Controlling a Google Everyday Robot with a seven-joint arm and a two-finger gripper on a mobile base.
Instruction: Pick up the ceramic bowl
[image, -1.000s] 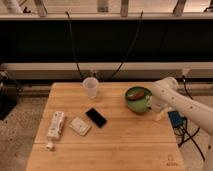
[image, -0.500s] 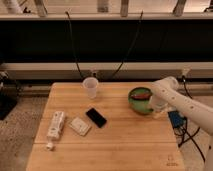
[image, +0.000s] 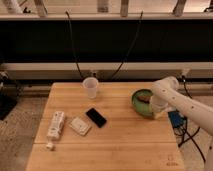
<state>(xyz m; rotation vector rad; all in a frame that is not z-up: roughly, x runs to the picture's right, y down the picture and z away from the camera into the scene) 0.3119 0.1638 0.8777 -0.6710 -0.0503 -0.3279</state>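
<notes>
The ceramic bowl (image: 141, 103) is green and glossy with a brown-orange patch inside. It sits near the right edge of the wooden table (image: 120, 145) and looks tilted. My white arm reaches in from the right. My gripper (image: 156, 107) is at the bowl's right rim and appears shut on it. The arm hides the right side of the bowl.
A translucent white plastic cup (image: 90, 87) stands at the table's back middle. A black phone (image: 95, 117), a small white box (image: 80, 126) and a long white packet (image: 56, 125) lie on the left half. A blue object (image: 175, 120) and cables are beside the table's right edge.
The bowl has shifted a little to the right and toward the front, as my gripper closed, and now looks tilted. The other things have not moved.
</notes>
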